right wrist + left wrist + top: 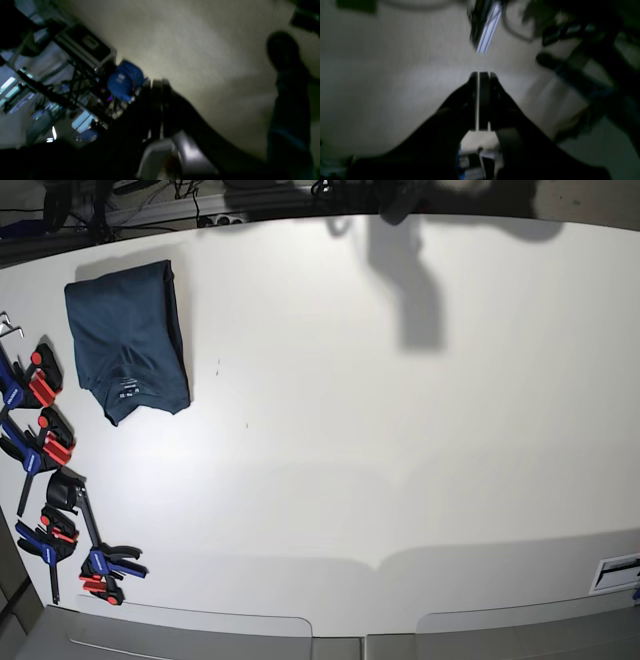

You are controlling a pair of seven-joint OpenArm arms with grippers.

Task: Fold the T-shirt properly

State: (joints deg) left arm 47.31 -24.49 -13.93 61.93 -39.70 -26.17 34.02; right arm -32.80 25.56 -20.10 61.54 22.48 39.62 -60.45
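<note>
Dark teal cloth sits folded near the far left corner of the white table: the T-shirt lies as a compact rectangle with its small white neck label facing up, just beside a row of red-and-blue clamps along the table's left edge.

We see neither arm in the base view, only their shadows on the far side of the table. In the wrist views the left gripper has its fingers pressed together with nothing between them, and the right gripper looks the same (both pictures are dim and blurred, so we judge by the dark outlines). Both hang well apart from the cloth.

We judge the fold essentially finished. From here the risk is undoing it: an arm sweeping low over that corner could drag the top layer open, or nudge the bundle onto the clamps and off the edge.
</note>
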